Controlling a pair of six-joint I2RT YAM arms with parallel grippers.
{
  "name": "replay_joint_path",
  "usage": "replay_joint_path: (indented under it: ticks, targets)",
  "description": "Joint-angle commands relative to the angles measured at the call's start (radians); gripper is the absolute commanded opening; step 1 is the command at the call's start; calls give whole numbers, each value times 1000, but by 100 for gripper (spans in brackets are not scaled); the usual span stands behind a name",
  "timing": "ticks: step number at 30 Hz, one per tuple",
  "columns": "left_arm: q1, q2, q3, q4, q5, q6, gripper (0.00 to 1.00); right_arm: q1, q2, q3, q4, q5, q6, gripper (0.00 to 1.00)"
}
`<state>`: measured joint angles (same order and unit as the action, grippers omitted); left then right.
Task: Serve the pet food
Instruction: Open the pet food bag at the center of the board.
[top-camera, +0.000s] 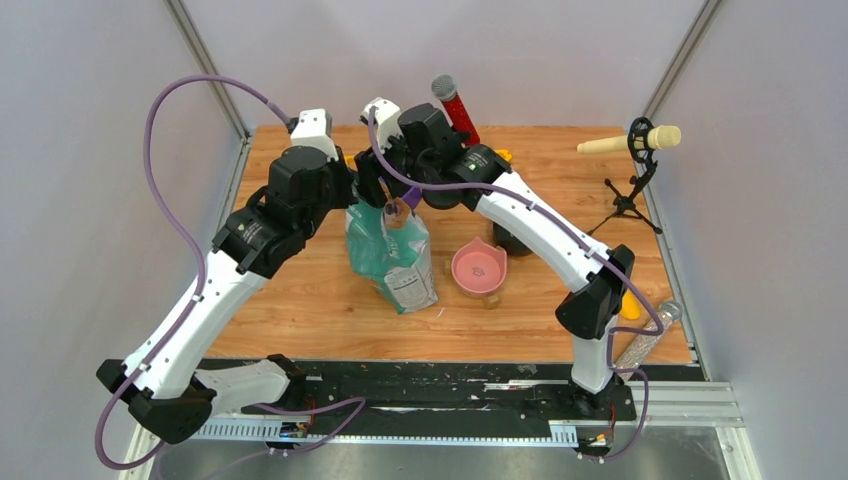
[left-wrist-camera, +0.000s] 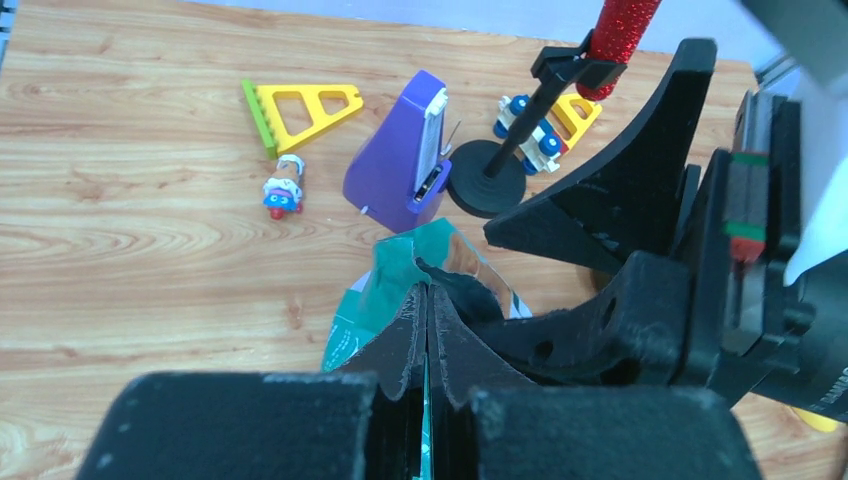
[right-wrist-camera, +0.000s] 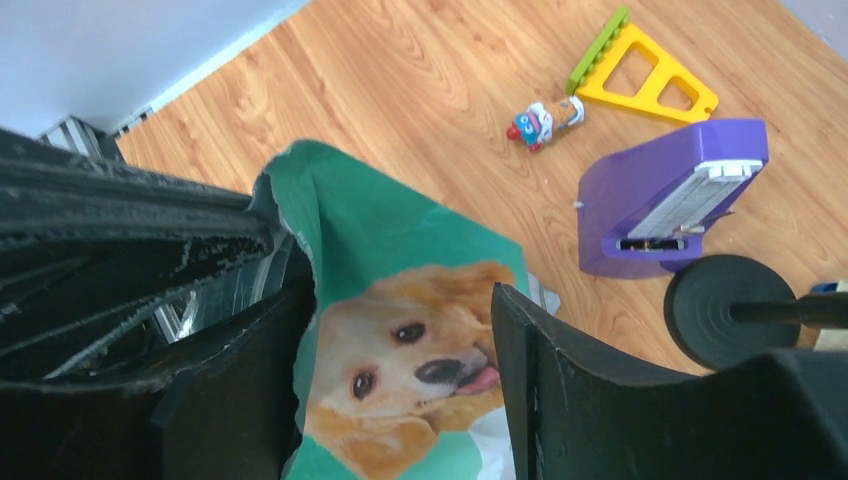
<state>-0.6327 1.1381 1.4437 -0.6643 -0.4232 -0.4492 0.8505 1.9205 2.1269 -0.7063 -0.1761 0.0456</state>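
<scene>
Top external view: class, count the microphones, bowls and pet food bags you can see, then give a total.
Microphones: 2 (red microphone, beige microphone)
Bowls: 1 (pink bowl)
Pet food bags: 1 (teal bag)
Total: 4

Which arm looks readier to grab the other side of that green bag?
Right. The right end effector stands open astride the bag; the left end effector is occupied, shut on the bag's rim.

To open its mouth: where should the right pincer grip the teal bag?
Probably the thin top rim of the teal bag, on the dog-picture panel, from above: the mouth faces up, the left pincer pinches the rim, and the open right pincer straddles that panel.
</scene>
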Motion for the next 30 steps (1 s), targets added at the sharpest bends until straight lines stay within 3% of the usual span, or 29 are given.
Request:
replay_joint_path:
  ticks: [1, 5, 15, 23, 26, 30]
  targets:
    - [1, -26, -2, 98, -7, -8, 0, 29, -41, 11, -225, -32, -105, 66]
    - [1, -24, 1, 99, -20, -4, 0, 43, -61, 12, -334, -24, -142, 66]
    - [1, -29, 5, 99, -60, -2, 0, 75, -138, -79, -369, 29, -132, 67]
    - [1, -52, -4, 109, 20, -26, 0, 75, -83, 7, -346, 83, -77, 64]
    - [1, -59, -21, 101, 29, -40, 0, 74, -24, 89, -321, 147, -22, 57]
    - [0, -59, -24, 77, 21, -55, 0, 73, 4, 127, -258, 162, 16, 27]
